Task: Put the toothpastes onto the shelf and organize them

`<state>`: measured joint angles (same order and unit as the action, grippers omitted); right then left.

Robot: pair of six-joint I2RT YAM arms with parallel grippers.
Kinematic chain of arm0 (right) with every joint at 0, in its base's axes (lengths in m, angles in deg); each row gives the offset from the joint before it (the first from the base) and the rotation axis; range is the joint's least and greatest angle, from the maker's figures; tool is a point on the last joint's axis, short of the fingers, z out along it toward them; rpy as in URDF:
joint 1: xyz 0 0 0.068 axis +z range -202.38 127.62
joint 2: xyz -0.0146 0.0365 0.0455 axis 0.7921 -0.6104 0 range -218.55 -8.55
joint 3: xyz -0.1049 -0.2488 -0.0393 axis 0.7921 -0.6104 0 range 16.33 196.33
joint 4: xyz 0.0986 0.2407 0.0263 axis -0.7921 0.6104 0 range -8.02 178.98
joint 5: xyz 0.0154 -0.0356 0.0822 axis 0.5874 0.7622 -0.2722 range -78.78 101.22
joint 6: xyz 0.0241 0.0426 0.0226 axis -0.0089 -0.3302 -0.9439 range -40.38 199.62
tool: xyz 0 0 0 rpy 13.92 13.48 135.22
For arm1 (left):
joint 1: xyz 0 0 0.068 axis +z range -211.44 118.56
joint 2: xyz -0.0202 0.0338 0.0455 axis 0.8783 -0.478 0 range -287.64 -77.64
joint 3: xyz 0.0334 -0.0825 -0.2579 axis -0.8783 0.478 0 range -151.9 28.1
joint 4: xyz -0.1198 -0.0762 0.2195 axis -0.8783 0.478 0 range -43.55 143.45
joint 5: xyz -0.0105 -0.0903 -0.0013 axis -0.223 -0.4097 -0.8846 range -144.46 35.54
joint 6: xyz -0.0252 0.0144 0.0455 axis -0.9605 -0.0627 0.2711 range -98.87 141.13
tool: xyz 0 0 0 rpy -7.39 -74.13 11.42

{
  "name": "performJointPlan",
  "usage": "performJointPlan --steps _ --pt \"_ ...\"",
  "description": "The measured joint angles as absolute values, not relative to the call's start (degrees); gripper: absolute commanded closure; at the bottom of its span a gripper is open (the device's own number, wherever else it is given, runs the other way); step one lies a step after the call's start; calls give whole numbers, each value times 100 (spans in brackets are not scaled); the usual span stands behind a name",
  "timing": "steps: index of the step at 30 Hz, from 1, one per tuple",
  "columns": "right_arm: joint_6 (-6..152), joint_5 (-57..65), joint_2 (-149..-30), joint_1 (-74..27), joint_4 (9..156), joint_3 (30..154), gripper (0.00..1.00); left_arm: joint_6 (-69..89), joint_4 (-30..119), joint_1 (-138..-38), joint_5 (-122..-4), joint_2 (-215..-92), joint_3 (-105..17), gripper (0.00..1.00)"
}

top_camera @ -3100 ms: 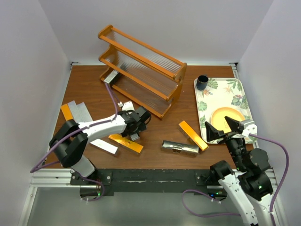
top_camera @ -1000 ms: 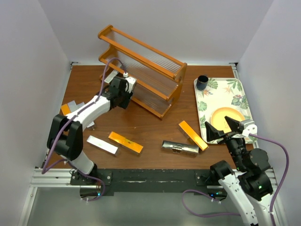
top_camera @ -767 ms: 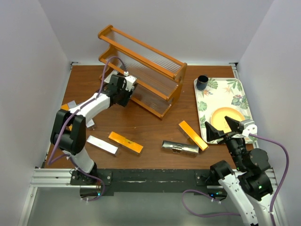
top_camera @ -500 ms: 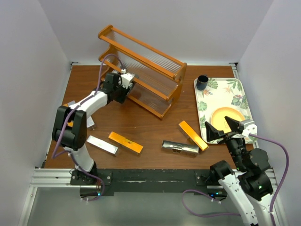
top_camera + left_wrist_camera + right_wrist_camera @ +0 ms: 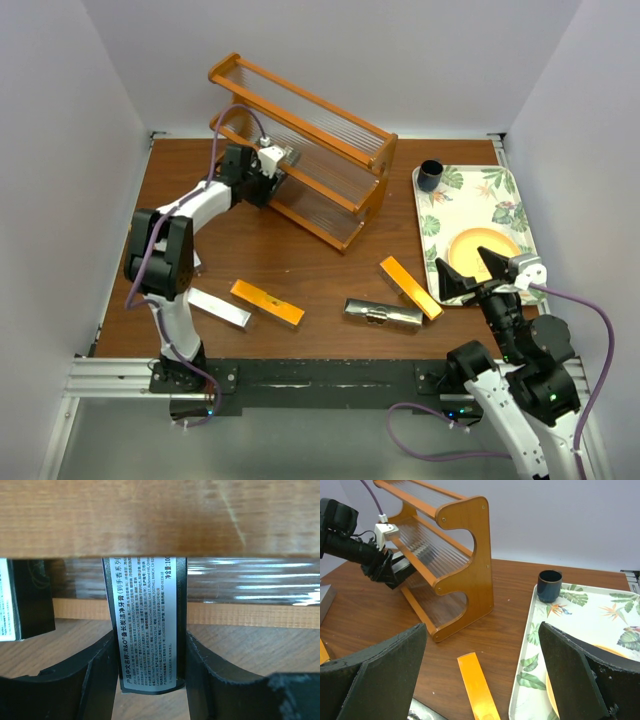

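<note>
Evidently pinching a toothpaste carton across its long sides near the end with the left gripper at the shelf, right gripper spread: probably light, stiff, slick-faced.

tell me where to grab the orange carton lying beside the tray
Across its narrow width at mid-length, from straight above. The orange carton lies flat on the table, long and slim, angled diagonally beside the tray, so line the grasp up square to its long edges.

Varnished wooden shelf, clear ribbed panels; glossy silver carton.
</note>
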<state>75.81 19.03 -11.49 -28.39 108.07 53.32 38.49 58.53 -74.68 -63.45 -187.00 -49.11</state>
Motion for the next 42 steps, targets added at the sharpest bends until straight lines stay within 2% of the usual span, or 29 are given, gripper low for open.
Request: performJointPlan --steps 14,25,29,36,40,42 --pt "7581 1905 -1154 -2839 10809 5332 1 3980 5842 -7468 -6371 -19061 -5160 50" --pt "7583 1903 -1235 -2839 10815 5332 1 4087 5829 -7463 -6450 -19290 -5461 34" --pt "7583 1905 -1237 -2839 10811 5332 2 4114 5811 -7461 -6476 -19297 -5492 31" --pt "7583 1903 -1237 -2839 10811 5332 1 4131 5809 -7461 -6494 -19293 -5494 17" --pt "7583 1903 -1237 -2839 10811 5332 1 4114 5772 -7459 -6498 -19201 -5433 3" --pt "7583 1903 -1237 -2839 10811 5332 1 4070 5761 -7459 -6503 -19028 -5284 1"
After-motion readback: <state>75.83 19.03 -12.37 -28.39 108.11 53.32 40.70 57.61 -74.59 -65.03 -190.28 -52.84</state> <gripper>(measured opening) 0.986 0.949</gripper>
